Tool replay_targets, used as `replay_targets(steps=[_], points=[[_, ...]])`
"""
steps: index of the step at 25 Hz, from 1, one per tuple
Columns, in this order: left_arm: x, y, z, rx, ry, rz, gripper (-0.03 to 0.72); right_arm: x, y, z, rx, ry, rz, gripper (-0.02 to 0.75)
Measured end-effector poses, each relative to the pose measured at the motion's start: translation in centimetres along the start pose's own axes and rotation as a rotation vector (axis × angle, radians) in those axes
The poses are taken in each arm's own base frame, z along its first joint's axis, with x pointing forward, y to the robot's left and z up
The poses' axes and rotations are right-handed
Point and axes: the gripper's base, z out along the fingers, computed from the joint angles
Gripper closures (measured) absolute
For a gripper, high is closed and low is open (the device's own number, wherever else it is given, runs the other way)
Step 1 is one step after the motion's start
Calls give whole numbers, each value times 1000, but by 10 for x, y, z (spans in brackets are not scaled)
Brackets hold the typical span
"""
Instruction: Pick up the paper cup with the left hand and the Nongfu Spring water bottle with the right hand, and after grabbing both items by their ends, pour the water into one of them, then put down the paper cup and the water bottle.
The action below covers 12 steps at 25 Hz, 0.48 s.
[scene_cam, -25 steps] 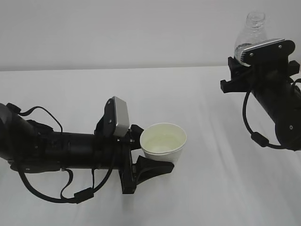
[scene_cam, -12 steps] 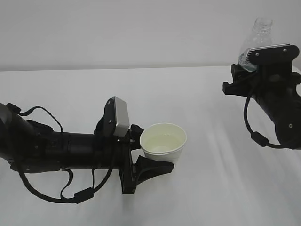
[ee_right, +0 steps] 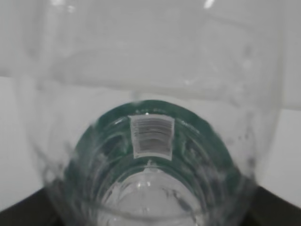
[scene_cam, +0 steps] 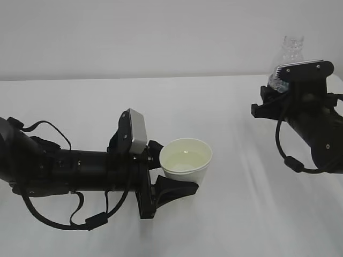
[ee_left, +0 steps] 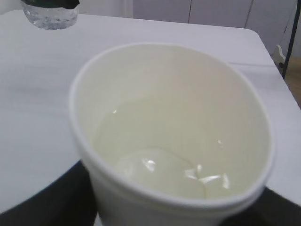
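Note:
The off-white paper cup (scene_cam: 186,160) is tilted slightly, with my left gripper (scene_cam: 179,170) shut on its lower wall. In the left wrist view the cup (ee_left: 141,94) fills the frame, and clear water (ee_left: 160,165) lies in its bottom. Black fingers (ee_left: 33,202) show at the lower corners. My right gripper (scene_cam: 277,81) is shut on the Nongfu Spring water bottle (scene_cam: 292,49), which it holds upright at the far right, well apart from the cup. In the right wrist view the clear bottle (ee_right: 150,94) with its green label (ee_right: 197,127) is seen from the side.
A white table (scene_cam: 236,214) runs under both arms, with a pale wall behind. The left arm (scene_cam: 64,168) lies low across the front left. The table's far edge and a dark floor strip (ee_left: 291,70) show at the right of the left wrist view.
The right arm has kept the bottle nearly upright and lowered it a little. The left arm and cup have not moved.

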Motion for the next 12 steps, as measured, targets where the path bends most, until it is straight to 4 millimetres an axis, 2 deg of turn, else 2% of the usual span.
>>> replay_targets(steps=[4, 12], points=[[0, 0, 0, -4, -1, -2, 211, 7, 1, 2, -3, 20, -4, 286], [-2, 6, 0, -62, -23, -35, 212, 7, 1, 2, -1, 17, -2, 286]])
